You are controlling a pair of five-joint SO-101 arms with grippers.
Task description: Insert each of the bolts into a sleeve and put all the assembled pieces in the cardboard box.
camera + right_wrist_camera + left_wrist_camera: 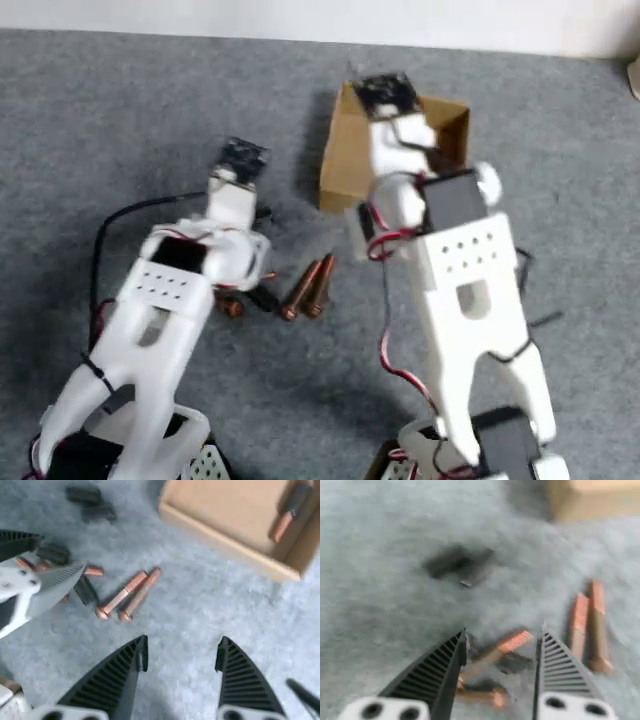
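Note:
My left gripper [501, 647] is open just above the grey carpet, its fingers either side of a copper bolt [504, 646] and a black sleeve [514, 663], with a second bolt [481, 696] close by. A pair of bolts [587, 622] [306, 286] lies side by side a little farther toward the cardboard box [345, 150]. My right gripper [181, 655] hangs open and empty over the carpet between that pair of bolts [127, 594] and the box [220, 537]. One assembled bolt and sleeve [290, 510] lies in the box.
Two loose black sleeves [92, 502] [457, 562] lie beyond the left gripper. Another sleeve [86, 589] rests by the left gripper's finger [47, 587]. The left arm [190, 270] and right arm [450, 240] stand close together, the right one over the box's edge.

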